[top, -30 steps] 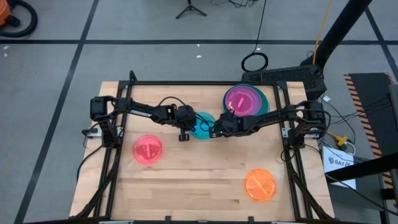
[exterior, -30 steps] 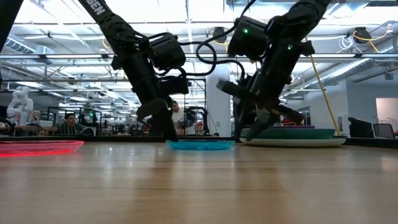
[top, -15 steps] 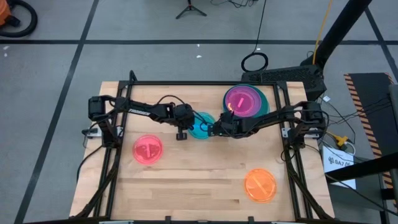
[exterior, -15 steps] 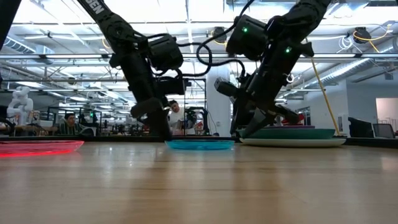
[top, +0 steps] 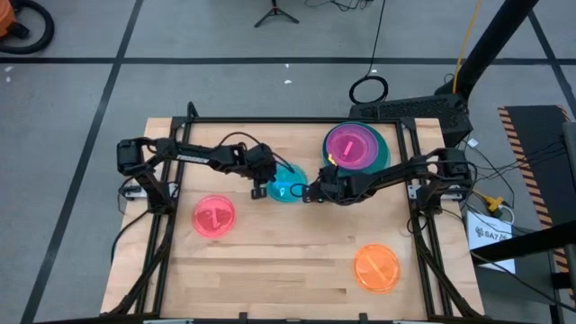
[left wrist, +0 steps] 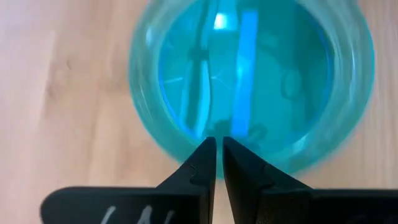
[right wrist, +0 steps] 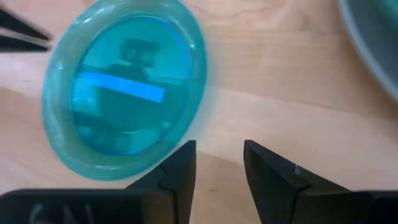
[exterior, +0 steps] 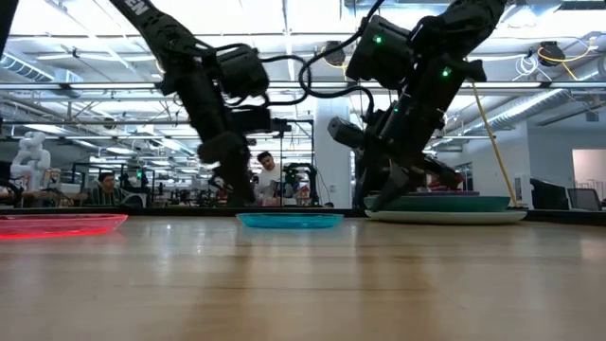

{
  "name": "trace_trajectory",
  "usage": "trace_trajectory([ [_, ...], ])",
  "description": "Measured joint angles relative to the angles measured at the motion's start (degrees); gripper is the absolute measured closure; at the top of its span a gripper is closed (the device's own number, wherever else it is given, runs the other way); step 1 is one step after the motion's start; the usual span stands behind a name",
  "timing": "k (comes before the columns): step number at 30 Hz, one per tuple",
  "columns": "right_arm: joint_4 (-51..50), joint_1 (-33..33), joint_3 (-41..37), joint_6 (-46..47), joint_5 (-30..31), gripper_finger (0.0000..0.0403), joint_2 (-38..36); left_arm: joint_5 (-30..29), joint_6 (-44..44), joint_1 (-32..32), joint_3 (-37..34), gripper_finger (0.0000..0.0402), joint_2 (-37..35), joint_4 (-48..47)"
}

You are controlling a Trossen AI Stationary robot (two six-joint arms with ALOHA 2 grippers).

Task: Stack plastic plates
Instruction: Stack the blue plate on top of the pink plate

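Note:
A small cyan plate [top: 288, 187] [exterior: 289, 220] lies flat on the table between my two grippers. My left gripper [top: 260, 188] [left wrist: 219, 142] is shut, its tips at the plate's left rim. My right gripper [top: 310, 192] [right wrist: 219, 146] is open and low, just right of the plate [right wrist: 121, 87]. A stack [top: 354, 147] with a dark green plate at the bottom and purple and pink-red dishes on top sits at the far right. A pink-red plate [top: 214, 217] lies at the left and an orange plate [top: 376, 267] near right. My left gripper has its shut fingertips [left wrist: 208, 149] just above the cyan plate's rim [left wrist: 180, 144] on the plate's left side, coming slanting from above and from the left. The plate lies flat on the table. My right gripper has one finger [right wrist: 183, 155] beside the rim [right wrist: 163, 148]; whether it touches, I cannot tell.
A black frame [top: 297, 120] runs along the table's far edge and both sides. Bare wood lies between the pink-red plate and the orange plate. In the low view, people sit in the room [exterior: 104, 185] behind the table.
The cyan plate has slid a short way toward the table's left, staying flat. The left gripper has moved left with it, drawing back toward its own side, the right one staying where it was.

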Motion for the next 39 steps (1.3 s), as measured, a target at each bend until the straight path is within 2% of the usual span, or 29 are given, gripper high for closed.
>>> trace_trajectory([
  [6,-3.3,1.5,-0.1,1.4,0.8,0.0273,-0.4,1.8,0.0,2.5,-7.9,0.0366,-7.3,8.6],
  [9,1.3,1.4,-0.1,1.5,1.3,0.0273,0.7,6.6,0.2,3.8,-10.9,0.0366,-9.4,12.9],
  [13,7.5,0.3,0.0,1.5,1.9,0.0273,2.4,8.7,0.7,5.0,-13.7,0.0366,-9.3,17.7],
  [28,9.8,-0.9,-0.1,1.6,2.0,0.0273,4.4,8.9,1.1,5.6,-13.8,0.0366,-2.8,21.2],
  [39,13.7,-1.1,-0.1,1.5,2.9,0.0273,7.7,8.8,1.1,6.3,-13.9,0.0366,-2.1,20.5],
])
